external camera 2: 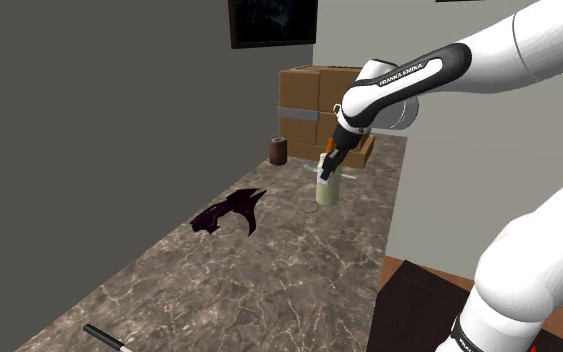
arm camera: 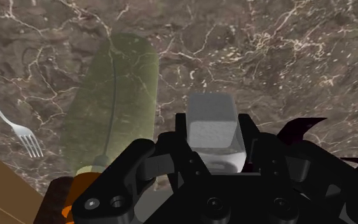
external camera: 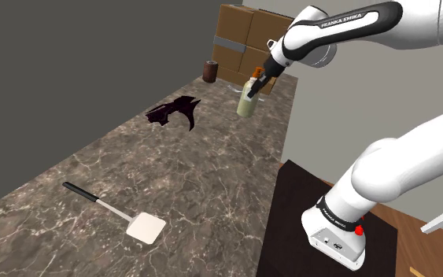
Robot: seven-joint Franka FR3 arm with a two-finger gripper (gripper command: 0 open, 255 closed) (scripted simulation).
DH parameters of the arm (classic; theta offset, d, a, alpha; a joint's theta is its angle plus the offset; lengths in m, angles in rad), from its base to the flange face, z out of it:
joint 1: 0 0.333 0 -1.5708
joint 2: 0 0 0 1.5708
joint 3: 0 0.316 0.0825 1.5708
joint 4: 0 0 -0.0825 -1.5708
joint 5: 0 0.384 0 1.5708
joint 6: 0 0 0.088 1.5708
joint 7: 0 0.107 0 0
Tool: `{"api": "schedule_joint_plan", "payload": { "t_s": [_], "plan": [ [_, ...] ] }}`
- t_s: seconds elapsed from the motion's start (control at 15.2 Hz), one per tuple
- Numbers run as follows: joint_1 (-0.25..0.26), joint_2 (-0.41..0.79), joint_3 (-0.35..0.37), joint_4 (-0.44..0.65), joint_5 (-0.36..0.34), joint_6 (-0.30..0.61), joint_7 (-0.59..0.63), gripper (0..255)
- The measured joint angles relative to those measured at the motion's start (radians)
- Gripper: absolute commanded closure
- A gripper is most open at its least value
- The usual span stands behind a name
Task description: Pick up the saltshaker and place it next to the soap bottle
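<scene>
My gripper (arm camera: 214,151) is shut on the saltshaker (arm camera: 213,127), a small clear grey block clasped between the black fingers. The soap bottle (arm camera: 115,95) is pale green and see-through with an orange pump, and it stands on the marble counter close beside the held shaker. In the shoulder view the gripper (external camera: 259,82) hangs at the soap bottle's (external camera: 247,102) top, near the counter's far end. In the second exterior view the gripper (external camera 2: 327,160) sits just above the bottle (external camera 2: 327,190).
A dark purple object (external camera: 172,112) lies mid-counter and a brown cup (external camera: 210,71) stands by the cardboard boxes (external camera: 243,39) at the far end. A fork (arm camera: 20,130) lies beyond the bottle. A white spatula (external camera: 125,216) lies near the counter's near end.
</scene>
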Motion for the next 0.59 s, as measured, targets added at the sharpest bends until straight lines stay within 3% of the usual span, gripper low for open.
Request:
{"api": "schedule_joint_plan", "payload": {
  "t_s": [0.59],
  "plan": [
    [0.02, 0.068, -0.016, -0.063, 0.041, 0.129, -0.047, 255]
  ]
}}
